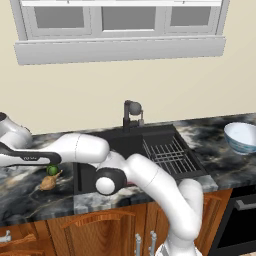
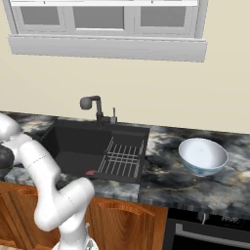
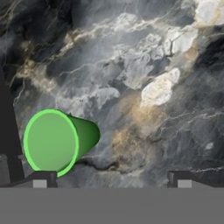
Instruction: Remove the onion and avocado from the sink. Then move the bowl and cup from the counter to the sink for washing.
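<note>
In the hand view the bright green cup point(image 3: 52, 142) stands upright on the marbled counter point(image 3: 144, 65), seen from above at the lower left. My gripper point(image 3: 111, 181) hangs open over the counter; the cup lies just ahead of the left fingertip point(image 3: 39, 179), off-centre from the gap. The onion point(image 1: 48, 182) rests on the counter left of the black sink point(image 1: 140, 142). Beside it the avocado point(image 1: 52, 170) is partly hidden behind my forearm. The pale blue bowl point(image 1: 242, 137) point(image 2: 202, 156) sits on the counter right of the sink point(image 2: 78, 146).
A dark faucet point(image 1: 131, 114) point(image 2: 93, 104) rises behind the basin, and a wire rack point(image 1: 167, 155) point(image 2: 122, 161) fills its right part. A small red thing point(image 2: 90, 172) lies on the sink floor. My arm stretches far left over the counter's front edge.
</note>
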{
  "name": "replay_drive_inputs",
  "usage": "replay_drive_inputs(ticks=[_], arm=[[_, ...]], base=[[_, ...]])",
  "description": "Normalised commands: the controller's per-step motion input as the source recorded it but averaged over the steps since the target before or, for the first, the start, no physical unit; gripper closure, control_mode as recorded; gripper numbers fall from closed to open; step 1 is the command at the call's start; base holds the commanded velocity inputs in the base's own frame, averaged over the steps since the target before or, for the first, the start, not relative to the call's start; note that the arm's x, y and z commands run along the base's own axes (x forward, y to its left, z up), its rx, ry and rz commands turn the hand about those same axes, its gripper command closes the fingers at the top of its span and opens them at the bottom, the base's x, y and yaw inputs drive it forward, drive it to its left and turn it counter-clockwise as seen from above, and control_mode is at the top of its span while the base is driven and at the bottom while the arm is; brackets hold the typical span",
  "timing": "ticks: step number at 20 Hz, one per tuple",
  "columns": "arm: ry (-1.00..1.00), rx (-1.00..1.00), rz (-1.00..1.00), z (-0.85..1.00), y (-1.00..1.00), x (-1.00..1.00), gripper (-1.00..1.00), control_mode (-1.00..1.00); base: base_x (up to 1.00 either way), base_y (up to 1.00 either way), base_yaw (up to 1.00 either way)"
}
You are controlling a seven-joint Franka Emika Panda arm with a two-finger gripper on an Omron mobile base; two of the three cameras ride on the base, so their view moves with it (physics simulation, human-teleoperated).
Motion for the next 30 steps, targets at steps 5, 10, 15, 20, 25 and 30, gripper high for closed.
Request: replay_drive_inputs(ticks=[5,10,15,20,25,30], arm=[[0.01,0.0,0.0,0.0,0.04,0.01,-1.0,-1.0],[0.01,0.0,0.0,0.0,0.05,0.02,-1.0,-1.0],[0.0,0.0,0.0,0.0,0.06,0.02,-1.0,-1.0],[0.0,0.0,0.0,0.0,0.06,0.03,-1.0,-1.0],[0.01,0.0,0.0,0.0,0.05,0.05,-1.0,-1.0],[0.03,0.0,0.0,0.0,0.05,0.05,-1.0,-1.0]], base=[[0.0,0.0,0.0],[0.0,0.0,0.0],[0.0,0.0,0.0],[0.0,0.0,0.0],[0.0,0.0,0.0],[0.0,0.0,0.0]])
